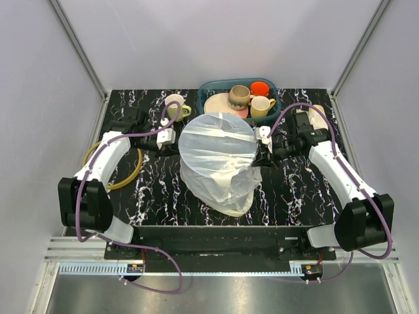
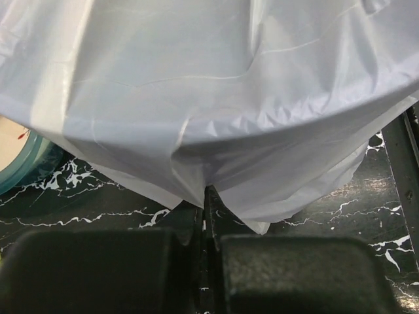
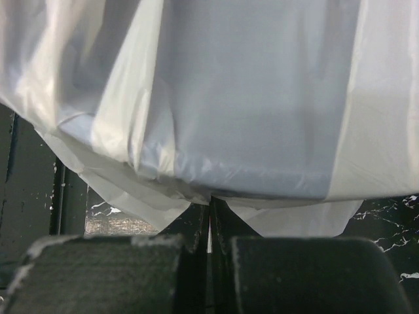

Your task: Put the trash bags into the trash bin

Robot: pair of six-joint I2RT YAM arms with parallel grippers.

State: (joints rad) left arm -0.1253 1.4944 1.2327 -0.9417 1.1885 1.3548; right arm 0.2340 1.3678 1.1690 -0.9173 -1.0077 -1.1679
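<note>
Draping mid-table, the trash bag (image 1: 217, 147) is pulled taut crosswise, its loose tail pointing toward the near edge. The left gripper (image 2: 207, 196) and right gripper (image 3: 209, 208) each pinch its film, jaws clenched. Just behind it stands a teal basket (image 1: 222, 82) holding mugs (image 1: 239, 96).

The trash bag (image 1: 216, 157) is thin, crinkly, semi-glossy plastic film; the left fingers (image 2: 294, 275) are matt, grainy black.

Centre of tabletop (image 1: 294, 196): trash bag (image 1: 216, 157), between left tool (image 2: 208, 203) and right tool (image 3: 209, 209). Behind it: basket (image 1: 208, 88) holding mugs (image 1: 262, 104). Back left: single mug (image 1: 175, 106).
</note>
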